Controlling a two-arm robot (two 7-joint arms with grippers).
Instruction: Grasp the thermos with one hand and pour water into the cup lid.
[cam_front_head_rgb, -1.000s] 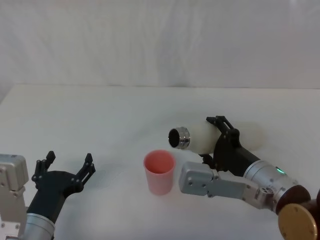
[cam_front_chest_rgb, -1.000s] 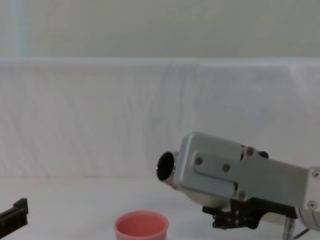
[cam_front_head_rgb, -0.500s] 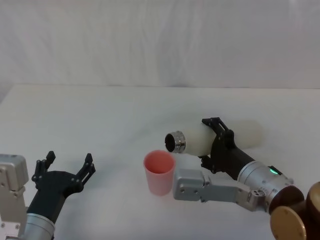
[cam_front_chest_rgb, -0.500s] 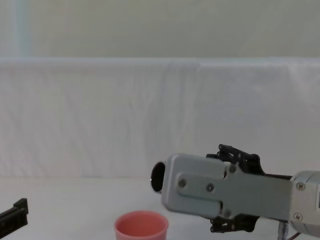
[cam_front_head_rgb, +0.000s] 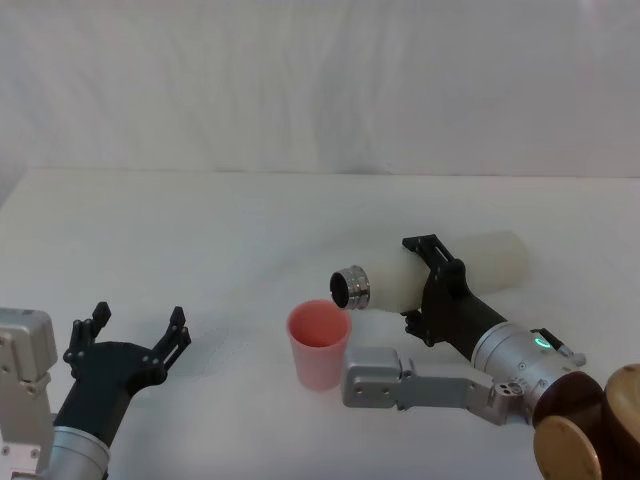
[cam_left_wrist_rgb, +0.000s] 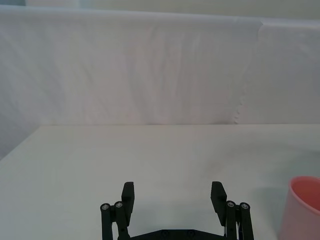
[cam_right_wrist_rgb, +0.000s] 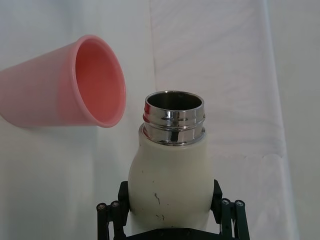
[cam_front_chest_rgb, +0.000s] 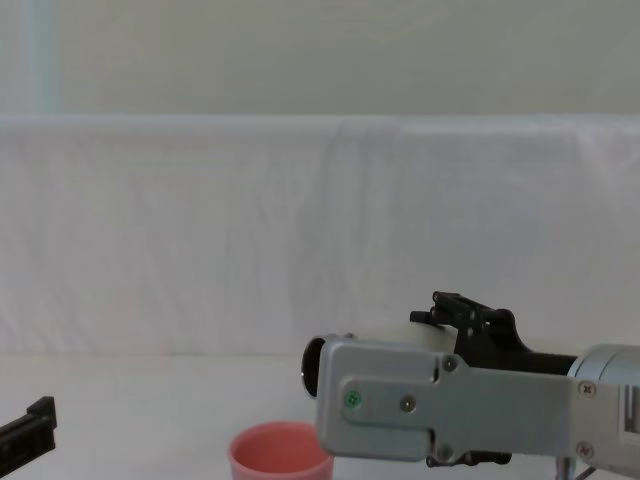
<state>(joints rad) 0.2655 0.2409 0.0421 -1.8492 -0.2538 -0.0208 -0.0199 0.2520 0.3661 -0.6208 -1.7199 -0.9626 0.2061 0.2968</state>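
My right gripper is shut on the cream-white thermos at mid-body and holds it almost level above the table. The thermos's open steel neck points left and slightly down, just above and to the right of the pink cup lid. In the right wrist view the thermos sits between the black fingers, and the cup lid lies beside the neck, its inside looking empty. The chest view has the cup lid below the thermos mouth. My left gripper rests open at the near left, nothing in it.
A white cloth covers the table, with a white curtain behind it. The silver box on my right wrist hangs close to the cup lid's right side. In the left wrist view the cup lid is at the edge past the open left gripper.
The right arm has tipped the thermos further, and its mouth has dropped and shifted left, closer to the cup lid's rim. The left arm has not moved.
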